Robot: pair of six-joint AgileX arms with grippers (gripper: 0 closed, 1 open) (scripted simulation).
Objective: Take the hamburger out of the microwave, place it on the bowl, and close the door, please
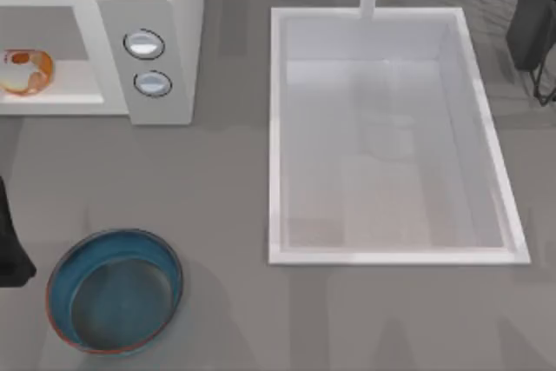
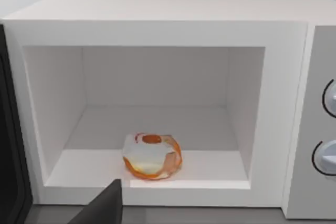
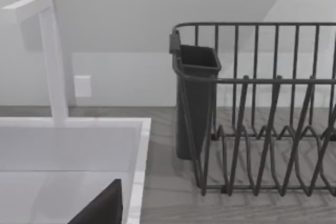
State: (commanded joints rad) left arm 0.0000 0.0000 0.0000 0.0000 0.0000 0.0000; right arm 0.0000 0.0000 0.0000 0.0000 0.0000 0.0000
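The microwave [image 1: 161,32] stands at the table's back left with its cavity open. Inside, near the front of the cavity floor, lies the hamburger [image 1: 26,71], a whitish bun with orange patches [image 2: 152,156]. The door [image 2: 9,145] shows as a dark panel swung open beside the cavity. The blue bowl [image 1: 115,290] with its orange-brown rim sits at the front left with nothing in it. My left gripper [image 2: 102,209] is in front of the cavity, a short way from the hamburger and not touching it. The left arm [image 1: 10,249] is at the table's left edge. My right arm [image 1: 534,15] is parked at the front right.
A large white sink basin [image 1: 391,136] with a faucet [image 3: 52,56] fills the middle and right. A dark wire dish rack [image 3: 262,114] with a cutlery cup stands at the back right. Two round knobs [image 1: 146,45] face forward on the microwave.
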